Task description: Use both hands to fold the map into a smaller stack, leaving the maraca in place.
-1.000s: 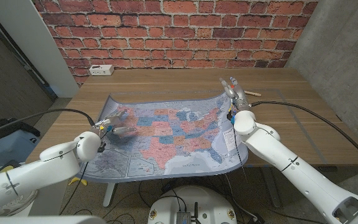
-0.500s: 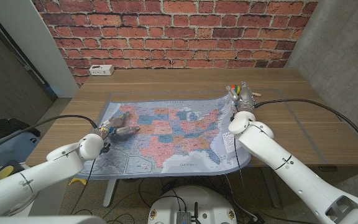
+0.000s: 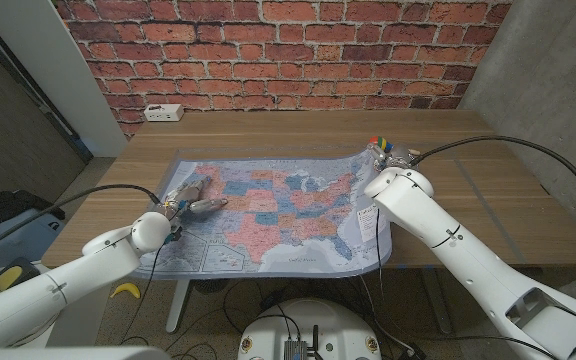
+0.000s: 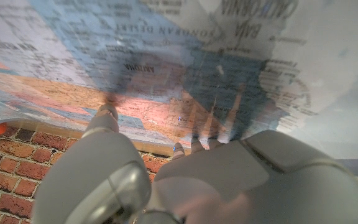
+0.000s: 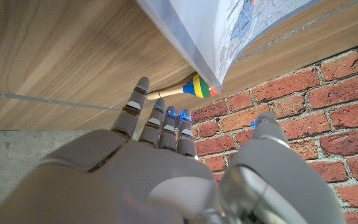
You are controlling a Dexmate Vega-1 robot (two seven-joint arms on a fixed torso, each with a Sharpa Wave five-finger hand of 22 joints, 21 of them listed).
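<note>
L hand (image 3: 190, 198) fingers spread, pressing map (image 3: 268, 210) to pin it. R hand (image 5: 160, 134) closing, empty; maraca (image 5: 182, 88) just beyond fingertips, prob lining up on map edge.

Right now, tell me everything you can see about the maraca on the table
The maraca lies on its side on the wooden table, beside the map's far right corner. Its rounded head carries bright bands of green, yellow, blue and red; a plain, light wood-looking handle sticks out from it. In the right wrist view the lifted map edge covers part of the head. The right hand is close by, but no contact shows.
</note>
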